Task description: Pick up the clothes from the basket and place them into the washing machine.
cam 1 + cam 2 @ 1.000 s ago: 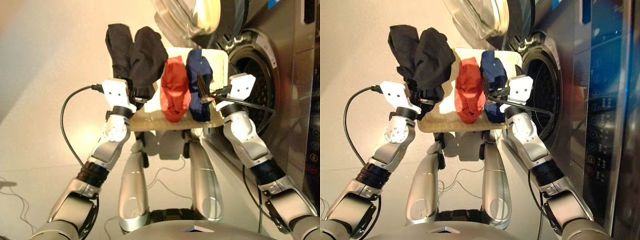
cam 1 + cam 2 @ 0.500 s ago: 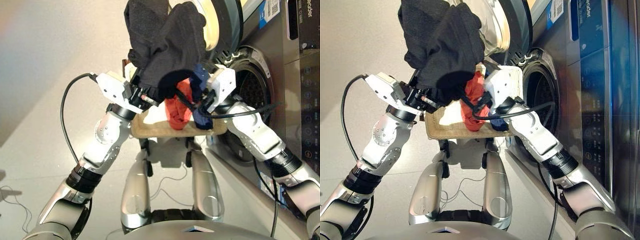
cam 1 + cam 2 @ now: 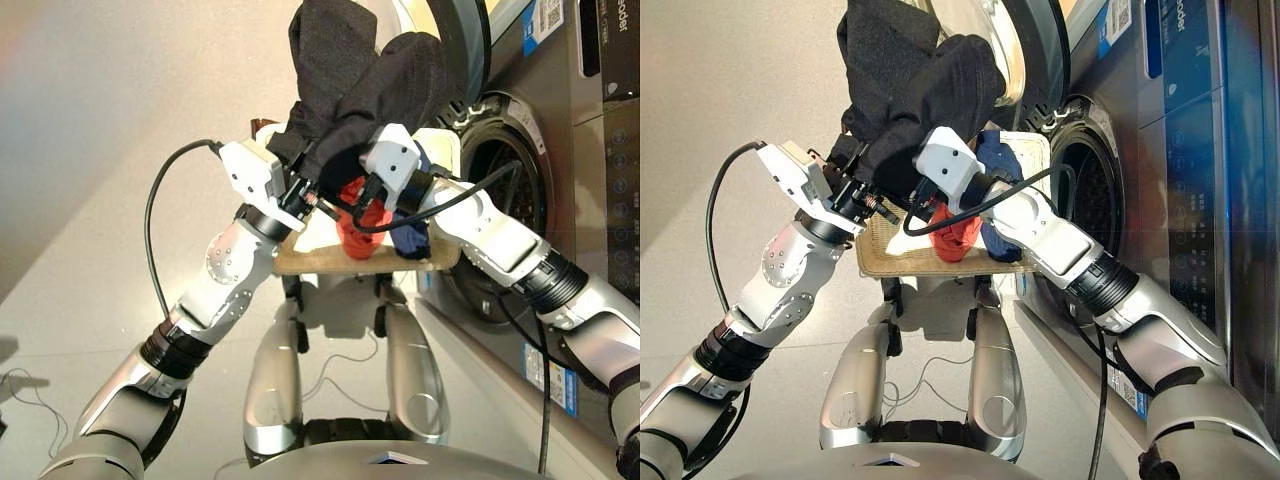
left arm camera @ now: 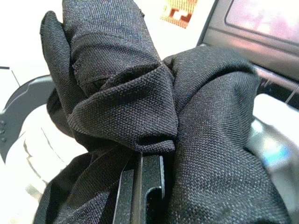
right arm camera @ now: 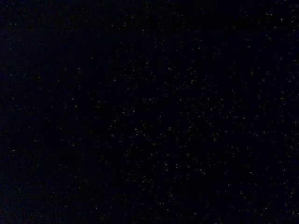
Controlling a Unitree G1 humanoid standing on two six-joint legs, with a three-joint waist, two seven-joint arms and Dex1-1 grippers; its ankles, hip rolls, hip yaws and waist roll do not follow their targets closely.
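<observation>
One of three garments lifted: black garment [image 3: 360,80] raised above basket [image 3: 300,255], clamped in left end effector [image 3: 305,195], fingers closed on bunched cloth per left wrist view. Right end effector [image 3: 365,200] pressed into the same cloth; finger state cannot be told, its wrist view blacked out. Orange-red garment [image 3: 357,225] and navy garment [image 3: 412,232] lying in basket. Washing machine [image 3: 520,150] drum open, just right of basket. Step in hand: transfer. Next move, judged: carry right into opening, then release.
</observation>
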